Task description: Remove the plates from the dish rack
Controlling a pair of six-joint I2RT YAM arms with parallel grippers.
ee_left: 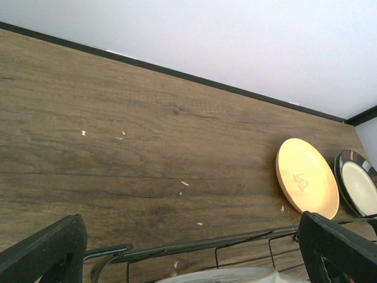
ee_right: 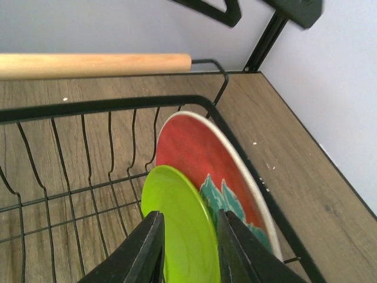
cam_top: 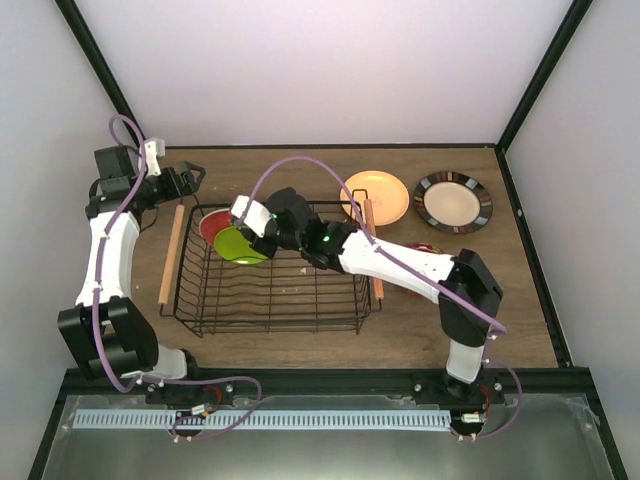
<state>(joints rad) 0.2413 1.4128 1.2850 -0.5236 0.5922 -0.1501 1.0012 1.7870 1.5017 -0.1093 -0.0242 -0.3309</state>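
While the left jaws hang apart above the desk (ee_left: 147, 147) past the rack (ee_right: 88, 107)'s far rim, the right jaws, nearer and partly shut, straddle the top edge of the lime plate (ee_right: 182, 227), standing on edge in the rack just before 1 red plate (ee_right: 194, 150).

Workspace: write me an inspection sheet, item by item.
Surface: brown wood table, small white specks.
Job's things: rack mid-table; lime plate and red plate standing in its far-left corner; orange plate and dark-rimmed plate on the table, far right.
Clutter: nothing seen.
End effectors: left end effector open, near the rack's far-left corner; right end effector straddles the lime plate, grip unclear.
Cables: purple cable looped over each arm.
Surroundings: white walls, black frame.
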